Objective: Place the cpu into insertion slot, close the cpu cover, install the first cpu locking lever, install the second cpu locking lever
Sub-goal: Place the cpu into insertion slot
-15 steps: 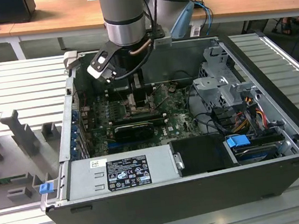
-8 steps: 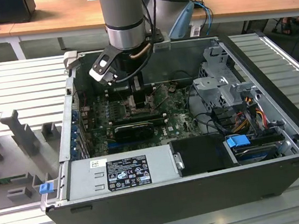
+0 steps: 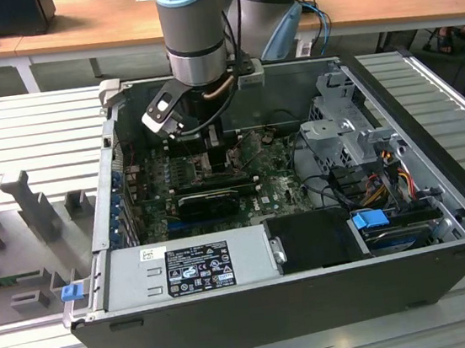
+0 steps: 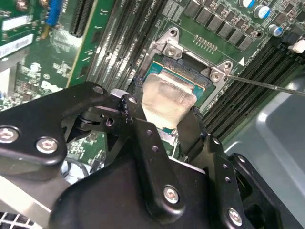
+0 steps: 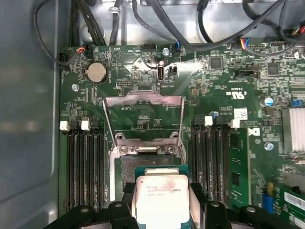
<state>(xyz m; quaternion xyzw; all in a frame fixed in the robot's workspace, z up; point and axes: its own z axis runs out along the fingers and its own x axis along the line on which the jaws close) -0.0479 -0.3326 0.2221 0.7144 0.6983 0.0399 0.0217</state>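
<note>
Gripper: black two-fingered gripper [image 4: 162, 119] carried on the arm [image 3: 193, 26], positioned directly above the insertion slot
Fingers: fingers [image 4: 189, 129] are clenched on the cpu, which is grasped by two opposite edges
Cpu: cpu [image 5: 162, 200], a pale silvery square on a green backing, is held over the insertion slot and covers the part of it nearest the gripper; whether it is touching the slot cannot be told
Insertion slot: insertion slot [image 5: 127, 169], a dark square socket with a silvery rim, is set in the green board; its strip nearest the cover hinge is left exposed
Cpu cover: cpu cover [image 5: 143, 99] is swung open, hinged at the slot edge away from the gripper, and the board is seen through its window
Lever: thin metal rod [image 4: 267, 85], extended outward from one corner of the insertion slot
Memory slots: long black memory slots [image 5: 83, 167], ranged in rows on both sides of the insertion slot
Coin cell: round battery [image 5: 96, 72], mounted beyond the open cover, well apart from the insertion slot
Computer case: open case [image 3: 316, 299], enclosing the board that carries the insertion slot
</note>
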